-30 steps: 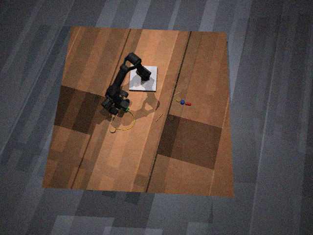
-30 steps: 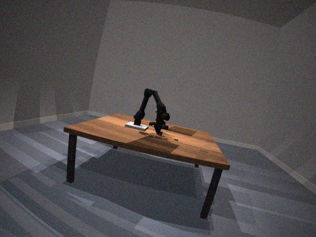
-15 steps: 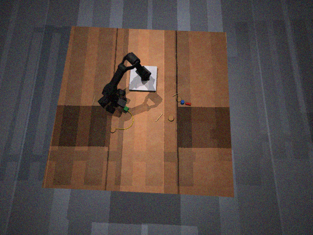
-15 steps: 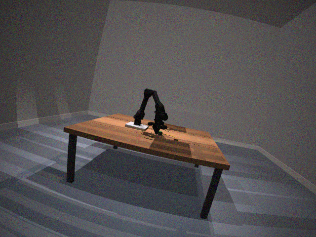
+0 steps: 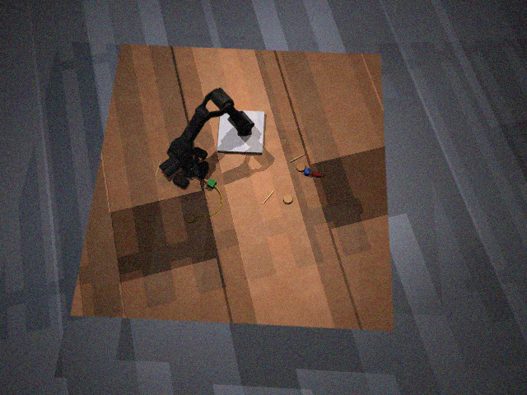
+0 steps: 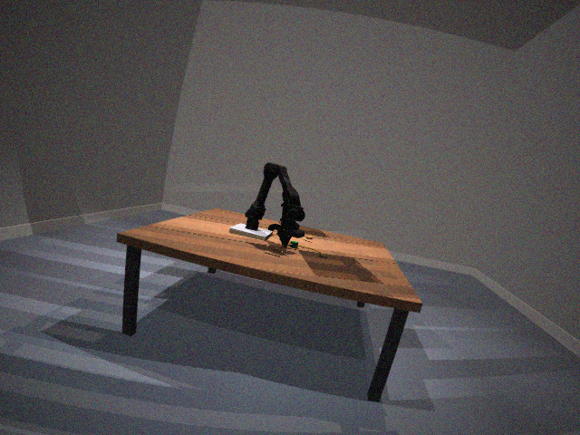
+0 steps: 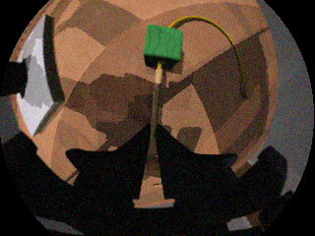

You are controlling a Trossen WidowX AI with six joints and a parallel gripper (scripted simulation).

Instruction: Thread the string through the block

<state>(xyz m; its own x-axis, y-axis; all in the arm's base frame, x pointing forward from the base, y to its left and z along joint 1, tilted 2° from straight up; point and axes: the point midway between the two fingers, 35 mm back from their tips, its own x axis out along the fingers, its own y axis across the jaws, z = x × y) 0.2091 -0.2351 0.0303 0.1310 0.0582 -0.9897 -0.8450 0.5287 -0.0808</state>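
The green block (image 5: 211, 183) (image 6: 294, 244) (image 7: 163, 44) appears to rest on the table. My gripper (image 6: 285, 246) (image 7: 153, 126) is shut on the wooden stick (image 7: 157, 100), which points from the fingertips to the block's near face. The stick's pale end is right at that face. The yellow string (image 5: 221, 200) (image 7: 230, 40) leaves the block's far side and curves to the round button (image 5: 190, 220) (image 7: 245, 92). In the top view the fingertips are hidden under the arm. The inside of the hole is not visible.
The white base plate (image 5: 241, 146) (image 6: 241, 230) (image 7: 35, 95) is beside the workspace. Loose sticks (image 5: 268, 197) (image 5: 297, 158), round discs (image 5: 287, 198) (image 5: 300, 167), a blue piece (image 5: 306, 171) and a red piece (image 5: 317, 174) lie farther right in the top view.
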